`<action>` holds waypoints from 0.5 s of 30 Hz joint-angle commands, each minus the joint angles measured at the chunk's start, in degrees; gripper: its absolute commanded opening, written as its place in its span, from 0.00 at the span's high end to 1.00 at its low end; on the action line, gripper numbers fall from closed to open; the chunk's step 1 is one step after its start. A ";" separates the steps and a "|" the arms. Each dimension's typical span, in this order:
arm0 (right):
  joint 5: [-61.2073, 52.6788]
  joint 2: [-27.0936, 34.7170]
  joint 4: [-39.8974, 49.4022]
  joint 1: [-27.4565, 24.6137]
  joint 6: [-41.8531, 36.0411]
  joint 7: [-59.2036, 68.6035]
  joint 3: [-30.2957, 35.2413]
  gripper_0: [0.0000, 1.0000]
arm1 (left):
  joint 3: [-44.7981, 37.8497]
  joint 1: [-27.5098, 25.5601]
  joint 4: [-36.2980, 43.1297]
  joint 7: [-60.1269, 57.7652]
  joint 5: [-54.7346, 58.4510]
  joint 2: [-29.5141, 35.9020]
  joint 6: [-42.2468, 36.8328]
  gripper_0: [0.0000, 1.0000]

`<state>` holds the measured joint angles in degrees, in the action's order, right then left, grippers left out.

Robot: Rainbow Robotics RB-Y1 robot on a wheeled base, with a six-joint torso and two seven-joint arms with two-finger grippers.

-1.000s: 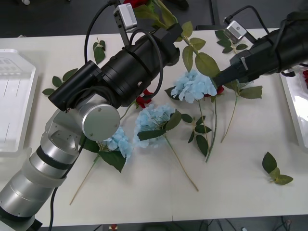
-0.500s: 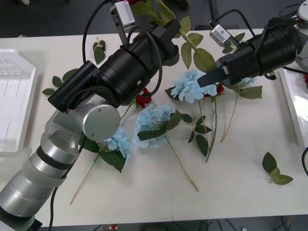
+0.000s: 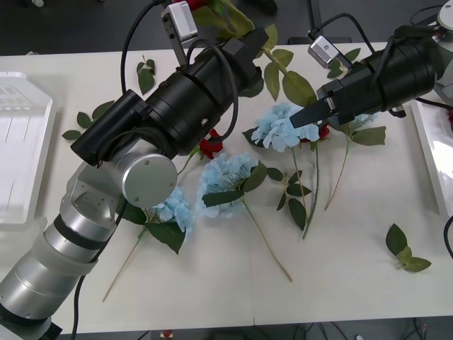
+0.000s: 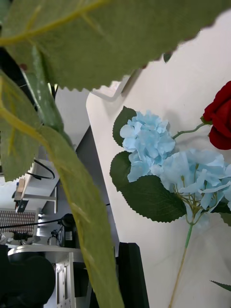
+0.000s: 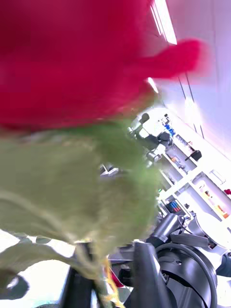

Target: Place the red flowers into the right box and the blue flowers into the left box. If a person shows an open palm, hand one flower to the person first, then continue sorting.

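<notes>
Loose green leaf sprigs [image 3: 405,249] lie scattered on the white table [image 3: 354,283] around the blue hydrangeas [image 3: 228,176], and the bulky left arm [image 3: 166,113] hides part of the pile, covering all but a bit of a red rose [image 3: 208,147] beside the hydrangeas. The left gripper [image 3: 251,35] is raised past the hydrangeas at the table's far edge, opening around a red rose stem [image 3: 272,57]; the left wrist view shows that rose's head [image 5: 82,57] close and blurred, above the black fingers [image 5: 144,269]. The right gripper [image 3: 303,120] points at the far hydrangea head [image 3: 283,129]; its jaws are shut. The right wrist view shows a hydrangea [image 4: 147,139] behind a big leaf [image 4: 120,38]. The left box [image 3: 21,142] sits left of the hydrangeas, the right box [image 3: 432,156] right. Since half a second ago nearly nothing has shifted.
</notes>
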<state>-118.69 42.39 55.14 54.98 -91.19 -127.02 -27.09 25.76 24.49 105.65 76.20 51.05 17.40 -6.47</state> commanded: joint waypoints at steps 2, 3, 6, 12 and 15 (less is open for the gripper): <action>0.30 -0.64 1.46 0.39 0.22 -0.95 1.17 1.00 | -0.36 2.49 1.13 4.31 -0.78 0.88 1.46 0.00; 0.39 -0.64 1.37 0.39 0.14 -0.86 1.25 1.00 | -0.36 2.49 1.22 4.31 -0.69 0.88 1.46 0.00; 0.30 -0.55 1.46 0.39 -0.04 -0.86 1.25 1.00 | -0.44 2.49 1.22 4.22 -0.52 0.97 1.46 0.00; 0.48 0.15 1.46 0.39 -0.22 -0.51 1.43 1.00 | -1.06 2.49 1.22 4.31 -0.43 0.97 1.46 0.00; 2.50 0.94 1.37 0.39 -0.57 0.01 2.31 1.00 | -1.50 2.58 1.22 4.31 -0.34 1.24 1.46 0.00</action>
<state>-118.15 42.40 55.14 54.98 -91.21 -127.01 -27.02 25.71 24.49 105.65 76.22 51.02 17.42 -6.01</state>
